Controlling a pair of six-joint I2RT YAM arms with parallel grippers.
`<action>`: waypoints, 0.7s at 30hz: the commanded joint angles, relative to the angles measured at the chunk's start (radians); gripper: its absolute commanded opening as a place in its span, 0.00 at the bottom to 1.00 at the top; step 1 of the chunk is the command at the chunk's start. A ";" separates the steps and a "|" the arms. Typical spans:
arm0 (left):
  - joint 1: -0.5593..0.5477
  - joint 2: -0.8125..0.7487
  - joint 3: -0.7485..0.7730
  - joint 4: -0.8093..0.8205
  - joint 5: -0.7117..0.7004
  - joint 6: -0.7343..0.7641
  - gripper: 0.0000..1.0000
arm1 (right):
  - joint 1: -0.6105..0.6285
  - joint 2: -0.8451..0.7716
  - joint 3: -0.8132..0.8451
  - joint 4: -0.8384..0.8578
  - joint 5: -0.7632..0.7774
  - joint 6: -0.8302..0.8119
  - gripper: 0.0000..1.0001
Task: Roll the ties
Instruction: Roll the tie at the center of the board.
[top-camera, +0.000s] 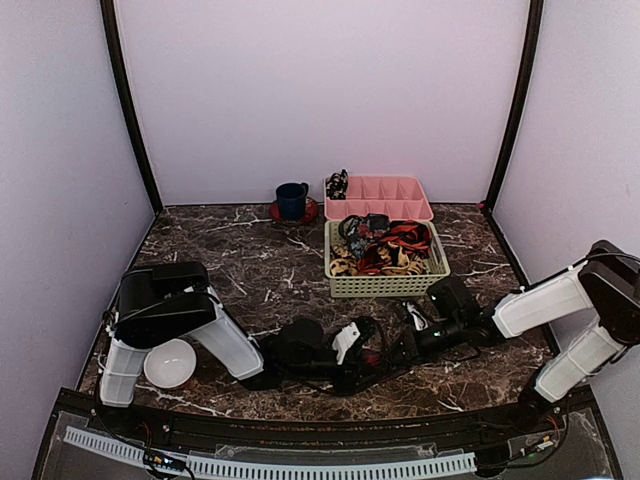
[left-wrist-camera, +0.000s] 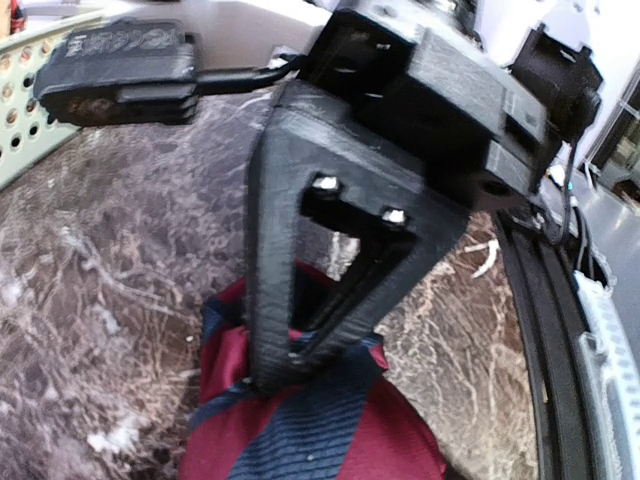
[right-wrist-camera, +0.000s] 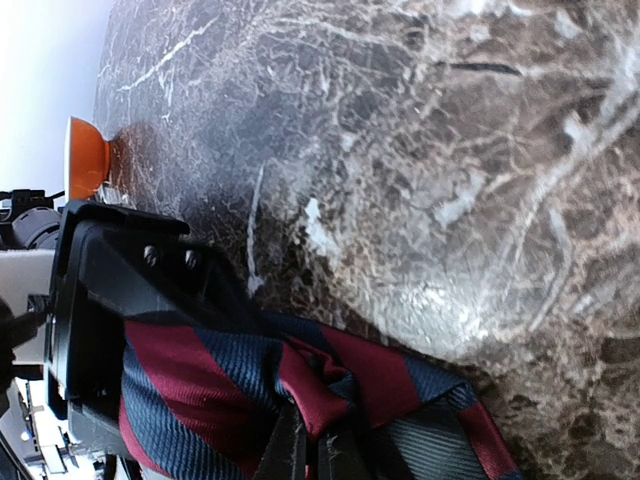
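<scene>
Status of work: early, by the look of it. In the top view one striped tie (navy with dark red bands) lies on the marble table at roughly 6 o'clock, close to the near edge, between the ends of the two arms. It is rumpled and folded on itself, not wound into a coil.

Right gripper: clenched, its fingertips pinching a raised fold of the striped tie. The right wrist view confirms the two fingers meeting in a point on the cloth.

Left gripper: sits at 9 o'clock of that fold, with the tie's broad part against its frame. It grasps the cloth.

Outstanding: a heap of ties, red-and-black and tan-spotted, lies loose in the green basket at 1 o'clock. At 12 o'clock of the basket, the pink tray shows one small patterned bundle at its 9 o'clock end, possibly a finished roll. Its other compartments look unfilled.

Judgement: at most one tie done, one in hand and barely started, the basket's load untouched.
</scene>
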 joint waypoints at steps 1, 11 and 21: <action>-0.010 0.013 0.033 -0.072 0.014 0.035 0.32 | 0.017 0.019 -0.030 -0.157 0.071 -0.012 0.00; -0.032 -0.015 -0.048 -0.284 -0.056 0.247 0.13 | -0.072 -0.232 0.020 -0.340 0.057 -0.016 0.51; -0.033 -0.015 -0.031 -0.340 -0.072 0.306 0.12 | -0.129 -0.103 0.026 -0.360 0.057 -0.081 0.69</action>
